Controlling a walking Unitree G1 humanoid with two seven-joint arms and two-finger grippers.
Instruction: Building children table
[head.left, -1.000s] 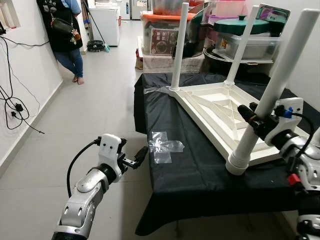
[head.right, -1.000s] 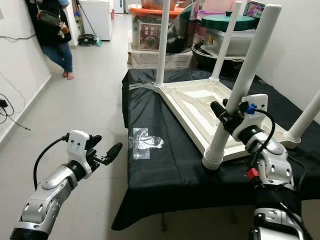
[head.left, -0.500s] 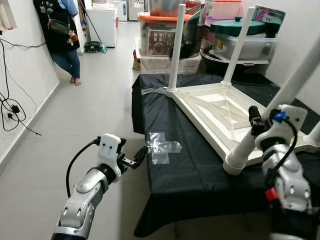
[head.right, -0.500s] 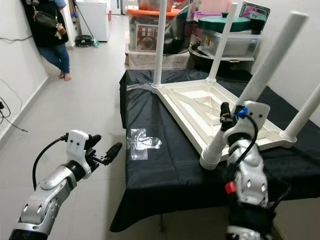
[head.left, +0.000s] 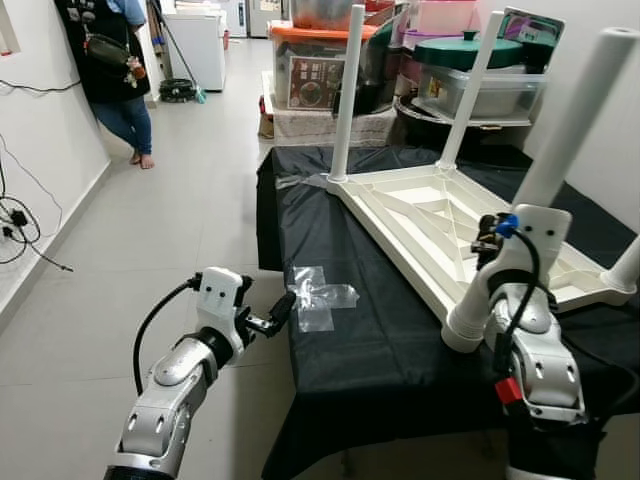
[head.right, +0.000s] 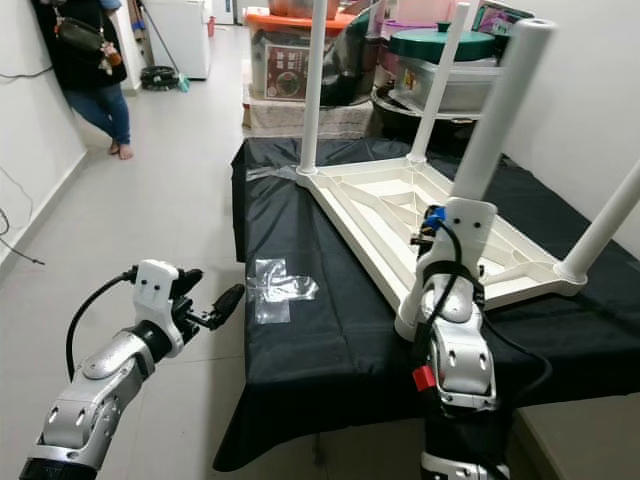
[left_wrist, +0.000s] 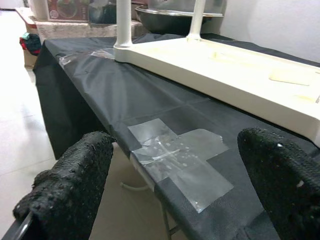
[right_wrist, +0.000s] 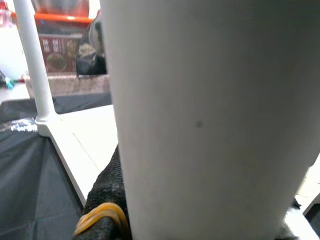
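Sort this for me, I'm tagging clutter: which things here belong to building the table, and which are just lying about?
Job:
- upturned white table top
- near table leg, gripped by the right gripper
- far legs
- left gripper, open, beside the black-covered table

Lying about:
- clear tape patch
- storage bins
- cables
- person

Right gripper (head.left: 487, 238) fingertips behind table leg (head.left: 545, 175)
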